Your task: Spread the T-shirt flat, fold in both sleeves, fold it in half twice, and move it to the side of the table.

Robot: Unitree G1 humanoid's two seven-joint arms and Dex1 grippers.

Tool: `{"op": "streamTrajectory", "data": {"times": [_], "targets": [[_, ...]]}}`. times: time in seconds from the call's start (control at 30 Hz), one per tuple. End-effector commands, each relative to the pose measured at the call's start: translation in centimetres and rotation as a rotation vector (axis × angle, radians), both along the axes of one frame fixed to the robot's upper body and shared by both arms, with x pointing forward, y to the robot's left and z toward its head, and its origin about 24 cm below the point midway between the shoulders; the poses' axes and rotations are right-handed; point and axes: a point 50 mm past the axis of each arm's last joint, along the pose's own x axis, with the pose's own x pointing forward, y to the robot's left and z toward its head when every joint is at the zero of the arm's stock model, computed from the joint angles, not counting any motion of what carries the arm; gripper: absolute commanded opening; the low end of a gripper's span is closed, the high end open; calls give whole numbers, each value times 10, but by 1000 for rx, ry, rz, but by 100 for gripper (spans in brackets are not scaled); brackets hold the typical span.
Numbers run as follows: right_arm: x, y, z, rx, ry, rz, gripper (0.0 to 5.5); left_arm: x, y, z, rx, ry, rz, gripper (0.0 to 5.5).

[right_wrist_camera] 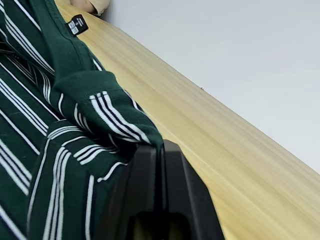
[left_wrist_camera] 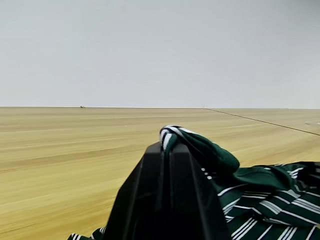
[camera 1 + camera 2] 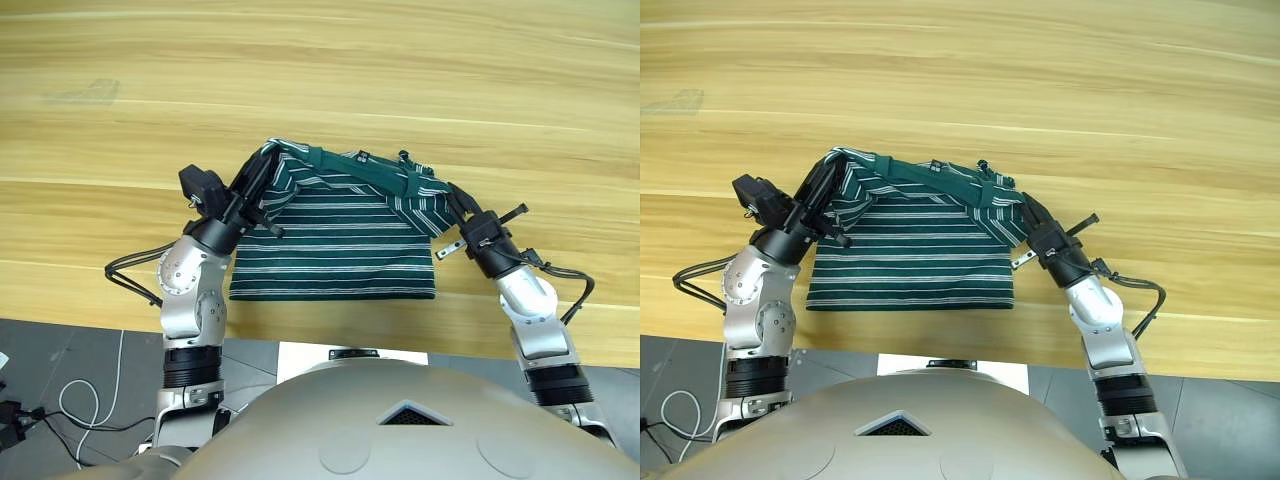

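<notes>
A dark green T-shirt with white stripes [image 3: 335, 250] lies near the front edge of the wooden table [image 3: 320, 80], its lower hem toward me. Its upper part is lifted and bunched between the two arms. My left gripper [image 3: 268, 162] is shut on the shirt's upper left corner [image 2: 175, 137], holding the cloth off the table. At the upper right corner my right gripper [image 3: 448, 195] is shut on the striped fabric [image 1: 120, 125]. The collar with its black tag [image 1: 76, 24] hangs between the two grips.
Bare wood spreads wide beyond the shirt and to both sides. The table's front edge [image 3: 330, 335] runs just below the hem, with grey floor and cables [image 3: 60, 400] underneath at the left.
</notes>
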Motion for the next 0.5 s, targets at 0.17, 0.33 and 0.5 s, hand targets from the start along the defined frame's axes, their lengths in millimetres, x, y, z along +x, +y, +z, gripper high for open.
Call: {"op": "streamTrajectory", "data": {"times": [0.17, 0.33, 0.5], "targets": [[7, -4, 14, 46, -51, 47, 2, 0, 4, 9, -4, -75, -5, 0], [-28, -8, 19, 100, 12, 241, 2, -23, 13, 15, 44, -143, -70, 0], [-70, -38, 38, 205, 77, 325, 2, -75, 35, 11, 167, -143, -224, 0]]}}
